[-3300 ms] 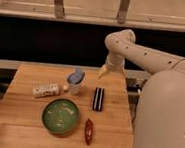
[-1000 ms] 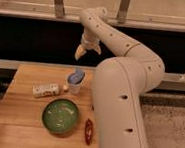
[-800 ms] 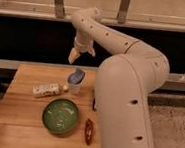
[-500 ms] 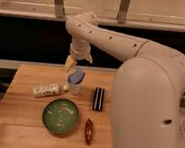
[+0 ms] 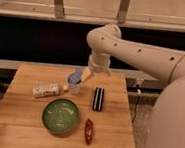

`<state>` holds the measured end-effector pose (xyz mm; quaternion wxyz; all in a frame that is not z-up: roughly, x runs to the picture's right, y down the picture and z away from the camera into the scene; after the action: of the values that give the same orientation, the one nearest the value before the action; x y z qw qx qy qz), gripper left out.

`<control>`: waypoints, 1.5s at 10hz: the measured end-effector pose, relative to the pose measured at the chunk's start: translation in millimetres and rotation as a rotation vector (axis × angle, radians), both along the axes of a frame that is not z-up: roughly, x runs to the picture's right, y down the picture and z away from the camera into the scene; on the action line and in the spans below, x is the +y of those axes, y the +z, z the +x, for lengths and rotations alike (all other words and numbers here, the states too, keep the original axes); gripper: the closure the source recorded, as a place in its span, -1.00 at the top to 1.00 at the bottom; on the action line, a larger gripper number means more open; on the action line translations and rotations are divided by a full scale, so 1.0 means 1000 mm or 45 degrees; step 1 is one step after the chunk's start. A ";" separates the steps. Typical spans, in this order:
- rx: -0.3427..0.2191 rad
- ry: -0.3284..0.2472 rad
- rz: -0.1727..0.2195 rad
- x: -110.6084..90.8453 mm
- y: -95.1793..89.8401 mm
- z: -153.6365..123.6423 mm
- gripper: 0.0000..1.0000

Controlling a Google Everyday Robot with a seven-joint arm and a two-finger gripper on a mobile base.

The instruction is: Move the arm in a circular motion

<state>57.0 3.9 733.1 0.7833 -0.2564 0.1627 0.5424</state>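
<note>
The arm [image 5: 139, 51] is thick, cream-white and dotted with small dark holes. It reaches in from the right, bends at an elbow [image 5: 106, 36] above the table's back edge, then drops down. Its small yellowish gripper [image 5: 86, 75] hangs well above the wooden table [image 5: 108, 141], in the picture right beside a clear cup [image 5: 75, 83] with a blue item in it. I cannot tell whether the gripper touches the cup. Nothing shows in its grasp.
On the table lie a white packet [image 5: 46, 90] at left, a green bowl [image 5: 60, 116] at front centre, a black rectangular item [image 5: 99, 98] and a red wrapped item [image 5: 88, 131]. A dark wall and a window rail run behind.
The arm's elbow has swung to the right and the gripper has moved up a little and rightward, from above the cup's left to above its right. The table objects have not moved.
</note>
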 end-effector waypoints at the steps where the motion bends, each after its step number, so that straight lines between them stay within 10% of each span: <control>1: 0.052 0.039 -0.008 -0.001 0.003 0.023 0.60; 7: 0.348 0.141 -0.048 -0.063 0.068 0.130 0.60; 11: 0.319 0.085 -0.055 -0.089 0.096 0.079 0.60; 15: 0.133 -0.083 -0.056 -0.084 0.093 -0.018 0.60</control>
<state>38.7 -80.0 825.7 0.7851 -0.2395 0.2233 0.5256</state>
